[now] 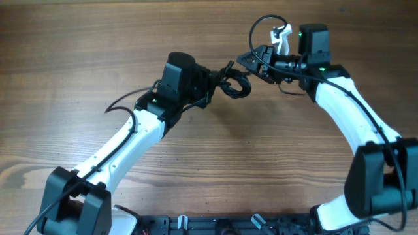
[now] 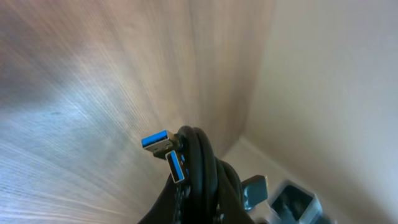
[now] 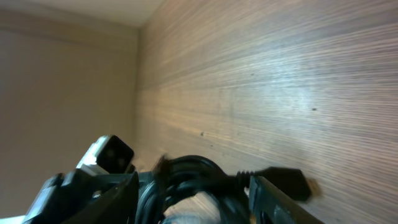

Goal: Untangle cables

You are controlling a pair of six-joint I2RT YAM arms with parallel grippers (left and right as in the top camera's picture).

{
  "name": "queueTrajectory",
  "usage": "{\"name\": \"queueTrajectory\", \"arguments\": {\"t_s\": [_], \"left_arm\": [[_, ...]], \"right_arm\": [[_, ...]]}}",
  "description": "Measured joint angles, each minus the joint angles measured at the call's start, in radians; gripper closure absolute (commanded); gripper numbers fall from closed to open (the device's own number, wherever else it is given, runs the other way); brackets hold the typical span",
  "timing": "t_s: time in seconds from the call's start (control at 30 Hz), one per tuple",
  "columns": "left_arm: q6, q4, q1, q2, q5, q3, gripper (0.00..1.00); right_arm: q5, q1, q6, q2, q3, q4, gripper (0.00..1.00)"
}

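Separating is underway: left end effector (image 1: 219, 81) clenches the USB cables (image 1: 238, 88); right end effector (image 1: 256, 60), released, is beside them and next must pinch one plug (image 3: 286, 182).

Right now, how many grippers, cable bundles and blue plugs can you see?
grippers: 2, the left gripper and the right gripper
cable bundle: 1
blue plugs: 2
total: 5
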Motion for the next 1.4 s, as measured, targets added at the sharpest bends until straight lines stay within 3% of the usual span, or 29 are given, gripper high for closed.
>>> {"name": "queueTrajectory", "arguments": {"t_s": [0.23,0.37,0.6,0.97,1.4], "left_arm": [[-0.138,-0.303,0.0,0.0,-0.094,0.0,0.96],[-0.18,-0.311,0.0,0.0,-0.112,0.0,0.96],[-0.216,-0.315,0.0,0.0,-0.143,0.0,0.96],[-0.219,-0.364,0.02,0.0,-0.148,0.0,0.96],[-0.224,-0.367,0.038,0.002,-0.172,0.0,0.96]], "right_arm": [[0.154,0.02,-0.098,-0.171,0.004,-0.214,0.33],[0.177,0.118,-0.169,-0.174,0.005,-0.354,0.33],[0.229,0.297,-0.193,-0.172,0.005,-0.428,0.34],[0.466,0.402,-0.074,-0.102,0.005,-0.417,0.43],[0.451,0.404,-0.011,-0.028,0.005,-0.309,0.47]]}}
